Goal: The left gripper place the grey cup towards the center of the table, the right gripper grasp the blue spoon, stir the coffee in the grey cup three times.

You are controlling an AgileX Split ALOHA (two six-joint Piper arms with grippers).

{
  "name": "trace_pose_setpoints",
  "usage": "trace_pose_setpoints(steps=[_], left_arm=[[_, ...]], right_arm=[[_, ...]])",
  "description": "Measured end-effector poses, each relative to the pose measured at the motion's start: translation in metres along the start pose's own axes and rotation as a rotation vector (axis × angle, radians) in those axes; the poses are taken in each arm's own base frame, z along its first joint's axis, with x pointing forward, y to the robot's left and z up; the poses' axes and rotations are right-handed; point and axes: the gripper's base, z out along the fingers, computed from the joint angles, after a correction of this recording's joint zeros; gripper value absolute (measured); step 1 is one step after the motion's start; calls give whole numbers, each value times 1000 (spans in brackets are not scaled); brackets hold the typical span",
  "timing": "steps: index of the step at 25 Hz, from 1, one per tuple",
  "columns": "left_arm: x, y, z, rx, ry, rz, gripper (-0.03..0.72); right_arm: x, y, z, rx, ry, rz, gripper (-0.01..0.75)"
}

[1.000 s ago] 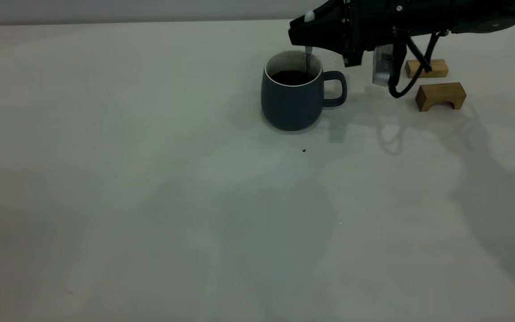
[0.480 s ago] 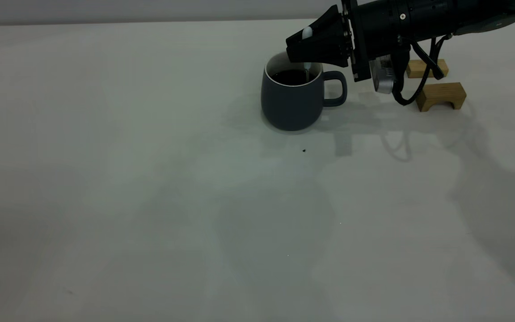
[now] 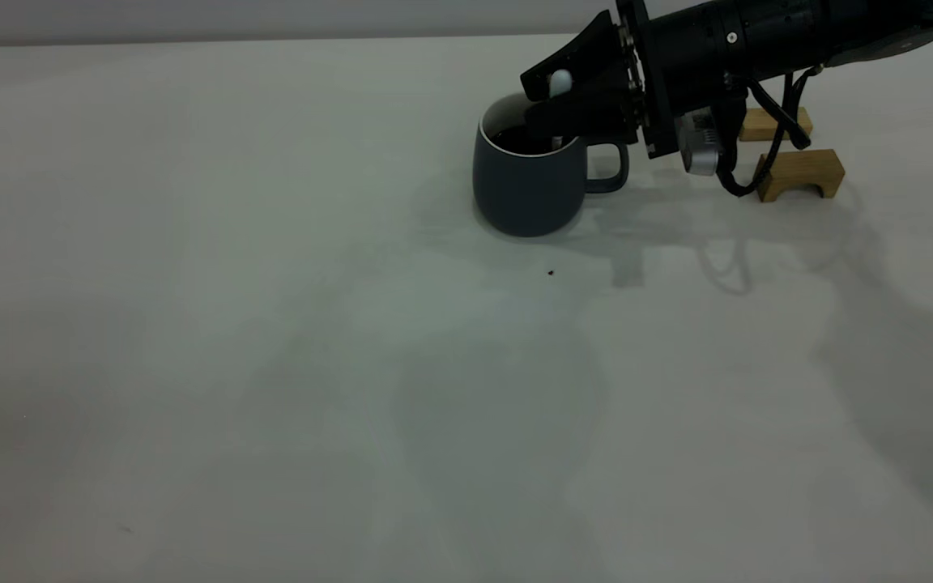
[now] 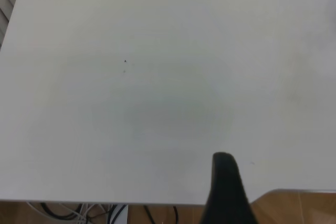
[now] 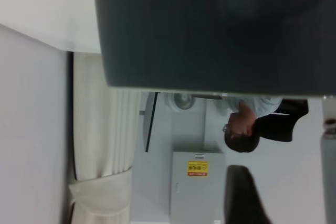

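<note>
Cup stands upright on the table toward its far side, handle pointing to the right arm, with coffee inside. Right gripper hangs over the rim, fingers opening around the spoon, whose stem seems to dip into the coffee. Two wooden blocks sit behind the arm. Left gripper shows one finger only; its spread cannot be told.
</note>
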Motion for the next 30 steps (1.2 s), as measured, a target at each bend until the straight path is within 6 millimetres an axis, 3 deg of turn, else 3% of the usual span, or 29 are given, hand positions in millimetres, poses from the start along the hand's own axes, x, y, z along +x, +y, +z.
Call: trace_pose_setpoints(steps=[6, 17, 24, 30], left_arm=[[0, 0, 0, 0, 0, 0, 585], [0, 0, 0, 0, 0, 0, 585], [0, 0, 0, 0, 0, 0, 585], [0, 0, 0, 0, 0, 0, 585]], right_arm=[[2, 1, -1, 2, -2, -142, 596], [57, 18, -19, 13, -18, -692, 586], [128, 10, -38, 315, -114, -1234, 476], [206, -5, -81, 660, -307, -1644, 345]])
